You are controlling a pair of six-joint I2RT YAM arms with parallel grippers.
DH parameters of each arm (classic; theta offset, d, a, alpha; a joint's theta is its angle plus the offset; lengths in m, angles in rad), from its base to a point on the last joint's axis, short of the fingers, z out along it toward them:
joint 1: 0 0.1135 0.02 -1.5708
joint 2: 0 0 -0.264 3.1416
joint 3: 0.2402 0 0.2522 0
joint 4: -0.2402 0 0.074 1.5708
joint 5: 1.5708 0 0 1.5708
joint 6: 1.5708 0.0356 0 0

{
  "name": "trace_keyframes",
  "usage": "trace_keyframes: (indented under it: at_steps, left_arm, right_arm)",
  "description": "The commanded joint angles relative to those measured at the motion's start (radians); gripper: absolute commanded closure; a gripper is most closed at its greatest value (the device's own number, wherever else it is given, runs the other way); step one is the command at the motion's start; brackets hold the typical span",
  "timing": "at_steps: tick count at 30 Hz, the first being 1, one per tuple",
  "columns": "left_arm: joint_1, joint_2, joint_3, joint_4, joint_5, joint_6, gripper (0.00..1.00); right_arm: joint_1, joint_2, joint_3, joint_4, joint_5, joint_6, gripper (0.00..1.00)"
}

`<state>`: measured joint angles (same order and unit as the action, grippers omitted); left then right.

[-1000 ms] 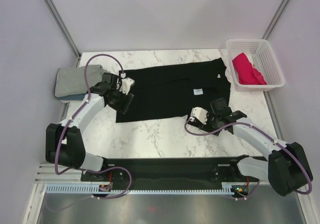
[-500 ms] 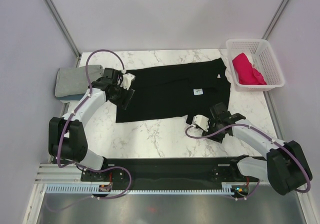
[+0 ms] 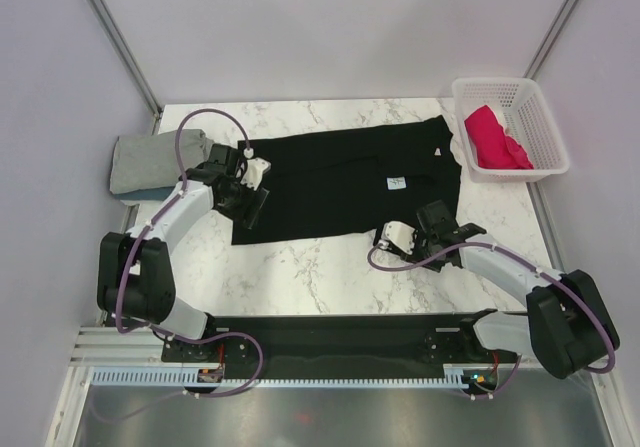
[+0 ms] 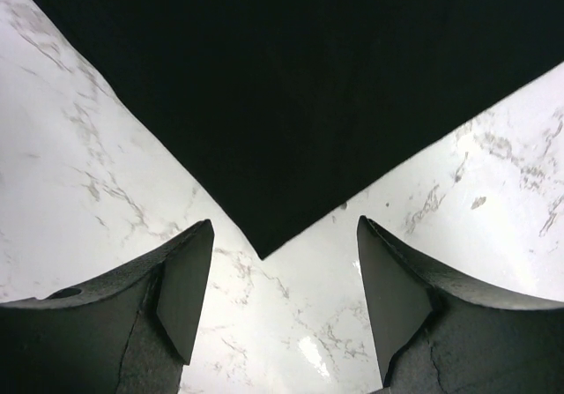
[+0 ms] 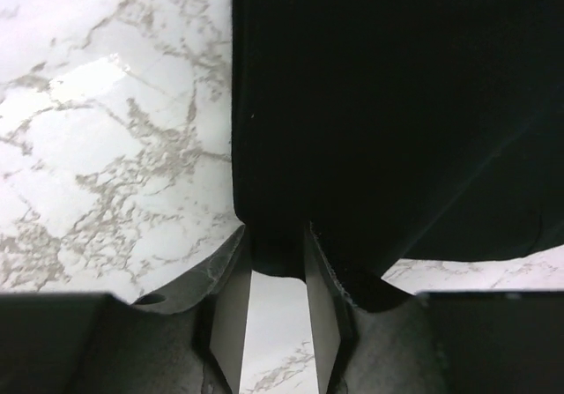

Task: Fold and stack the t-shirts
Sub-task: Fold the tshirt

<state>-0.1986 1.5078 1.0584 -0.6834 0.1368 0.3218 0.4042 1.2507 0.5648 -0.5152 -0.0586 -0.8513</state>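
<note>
No legible txt anywhere I can see. White neck label [image 3: 397, 181] on black t-shirt [image 3: 330, 182] has marks, too small to read.

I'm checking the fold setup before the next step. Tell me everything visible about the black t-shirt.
The black t-shirt lies spread flat on the marble table. It is soft matte cloth with faint fold lines across it. A small white neck label sits right of its middle. Its near-left corner points between the fingers of the open left claw, which is not gripping it. The right claw is closing on its near-right edge.
</note>
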Motion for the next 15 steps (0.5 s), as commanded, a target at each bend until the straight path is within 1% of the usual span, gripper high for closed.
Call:
trace_keyframes:
  at_steps: [1, 4, 6, 7, 9, 13, 15]
  left_arm:
    - [0.001, -0.041, -0.032, -0.031, -0.014, -0.029, 0.26]
    - [0.001, -0.055, -0.040, -0.064, -0.025, -0.035, 0.26]
    - [0.002, -0.078, -0.043, -0.094, -0.022, -0.035, 0.26]
    - [0.002, -0.086, -0.057, -0.100, -0.023, -0.038, 0.26]
    - [0.002, -0.113, -0.072, -0.125, -0.031, -0.038, 0.26]
    - [0.005, -0.169, -0.155, -0.125, -0.116, -0.011, 0.28]
    - [0.007, -0.202, -0.192, -0.105, -0.135, 0.014, 0.28]
  right_arm:
    - [0.001, 0.096, -0.075, 0.018, -0.001, 0.021, 0.62]
    - [0.001, 0.105, -0.066, -0.005, -0.021, 0.032, 0.77]
    - [0.001, 0.095, -0.045, -0.025, -0.044, 0.043, 0.84]
    - [0.001, 0.078, -0.034, -0.052, -0.050, 0.049, 0.92]
    - [-0.001, 0.038, -0.007, -0.081, -0.058, 0.069, 1.00]
    - [0.001, -0.017, 0.046, -0.132, -0.055, 0.084, 1.00]
    - [-0.001, -0.022, 0.076, -0.149, -0.052, 0.095, 1.00]
